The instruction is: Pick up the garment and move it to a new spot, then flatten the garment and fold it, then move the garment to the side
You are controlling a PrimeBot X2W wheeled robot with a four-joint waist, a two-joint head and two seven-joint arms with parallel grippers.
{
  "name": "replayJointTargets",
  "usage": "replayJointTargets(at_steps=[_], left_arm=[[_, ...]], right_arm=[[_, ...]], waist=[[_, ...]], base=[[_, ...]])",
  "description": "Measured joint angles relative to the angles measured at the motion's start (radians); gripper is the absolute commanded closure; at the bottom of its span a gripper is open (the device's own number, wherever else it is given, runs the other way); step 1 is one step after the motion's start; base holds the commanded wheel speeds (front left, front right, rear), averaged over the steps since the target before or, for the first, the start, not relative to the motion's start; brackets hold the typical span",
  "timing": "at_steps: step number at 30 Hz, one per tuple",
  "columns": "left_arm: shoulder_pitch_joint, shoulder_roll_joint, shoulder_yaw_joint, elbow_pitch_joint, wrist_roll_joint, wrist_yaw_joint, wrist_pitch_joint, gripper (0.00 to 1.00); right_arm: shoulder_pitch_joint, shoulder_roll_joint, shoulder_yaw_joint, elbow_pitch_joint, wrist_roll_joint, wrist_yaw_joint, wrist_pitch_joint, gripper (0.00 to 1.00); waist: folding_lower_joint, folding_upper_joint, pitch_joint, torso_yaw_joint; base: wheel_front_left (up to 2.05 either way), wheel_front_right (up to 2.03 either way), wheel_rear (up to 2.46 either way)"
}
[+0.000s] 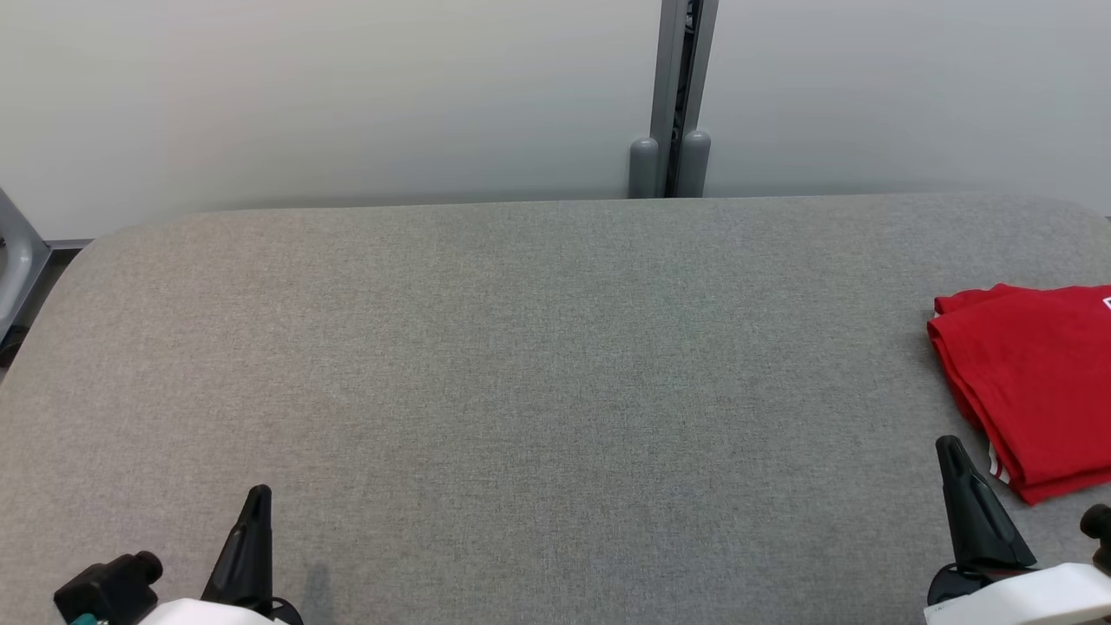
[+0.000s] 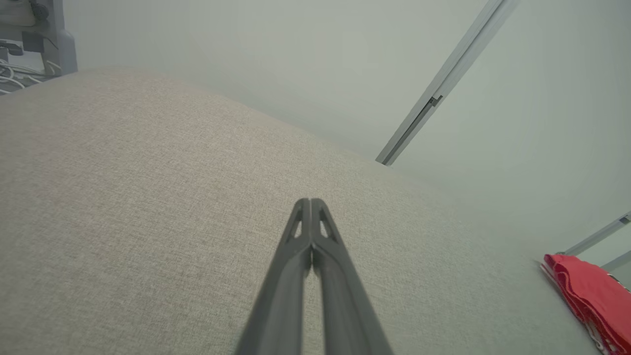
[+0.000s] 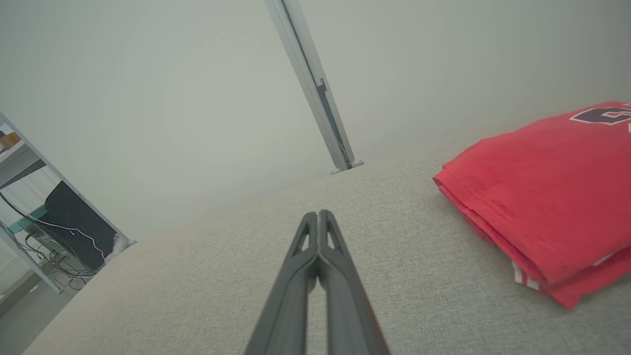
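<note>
Right, you've got 1 garment to look at: a red T-shirt [image 1: 1033,391], folded into a flat stack of several layers. It lies at the far right of the grey fabric-covered table [image 1: 521,365], and the head view cuts off its right side. You can see white trim stripes at the near hem. In the right wrist view there's a dark print w/ white outline on the top layer.

You have 2 grippers, both low at the near edge of the table. The left gripper [image 2: 310,203] has its fingers pressed together tip to tip w/ nothing between them. It hangs over bare cloth, well apart from the tee. The right gripper [image 3: 319,214] is the same, fingers pressed together and holding nothing. It sits just beside the tee's near-left corner, w/ a strip of grey cloth between, so not touching.

Behind the table there's 1 grey post [image 1: 681,95] between pale wall panels [image 1: 304,95]. Off the table's left end, the right wrist view shows a shelf rack [image 3: 29,207] w/ loose cables and a dark box [image 3: 74,231].
</note>
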Motion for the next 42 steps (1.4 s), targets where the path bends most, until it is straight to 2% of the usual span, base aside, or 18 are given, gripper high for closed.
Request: replayJointTargets(at_steps=[11,42], left_arm=[[-0.005,-0.025,0.058,0.009,-0.138,-0.038,0.051,1.00],[-0.022,-0.089,0.194,0.020,-0.434,-0.118,0.171,1.00]], right_arm=[[-0.005,-0.002,0.021,0.022,0.177,0.000,-0.005,1.00],[-0.026,-0.005,0.057,0.060,0.559,0.000,-0.010,1.00]], waist=[[0.0000,0.0000,-0.002,-0.002],[0.0000,0.0000,-0.008,-0.008]], base=[[0.00,0.00,0.00],[0.00,0.00,0.00]])
